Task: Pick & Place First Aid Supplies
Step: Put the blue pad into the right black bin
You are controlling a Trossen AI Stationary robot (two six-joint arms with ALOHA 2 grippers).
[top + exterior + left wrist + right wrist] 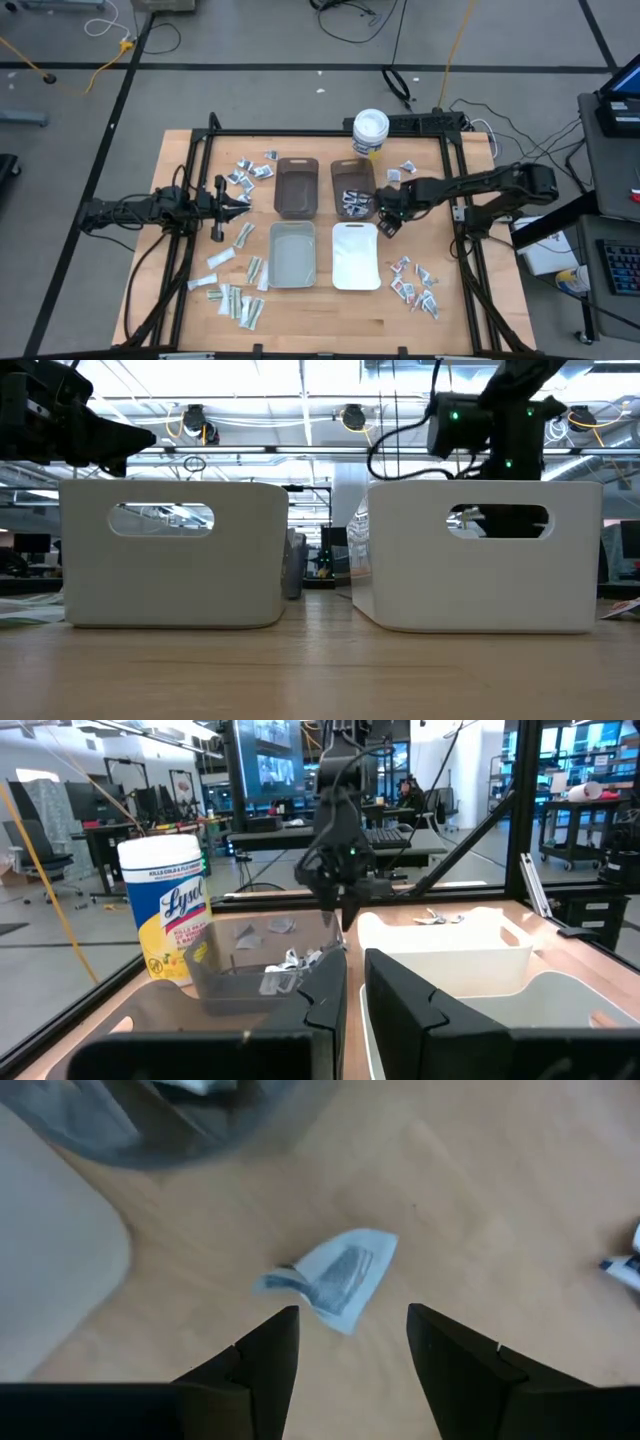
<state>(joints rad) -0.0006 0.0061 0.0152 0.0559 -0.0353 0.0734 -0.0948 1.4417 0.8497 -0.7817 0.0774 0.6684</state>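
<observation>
Hovering over the bare wood is the right gripper [350, 1342], jaws about half open and empty, with one small crumpled pale-blue and white sealed packet [333, 1280] lying flat on the light wooden table [480, 1210] just ahead of the fingertips. The packet is sitting roughly on the jaw centreline, slightly toward one finger; its long axis is running diagonally to the line across the jaws, so I'm judging that a small wrist turn plus a short forward-and-down move would be needed to straddle it.

From above, the right gripper [388, 221] is sitting just beside the right-hand smoky translucent bin [352, 189], near the corner where it meets the white rectangular bin [356, 256]. The loose packet itself is hidden under the gripper in that view. A few packets are already lying in the smoky bin.

The left gripper [228, 197] is waiting near the left table edge, jaws nearly closed, holding nothing I can see. It is well apart from this packet, so the right arm is clearly the nearer one. More packets [415, 285] are lying scattered near the table's front right.
</observation>
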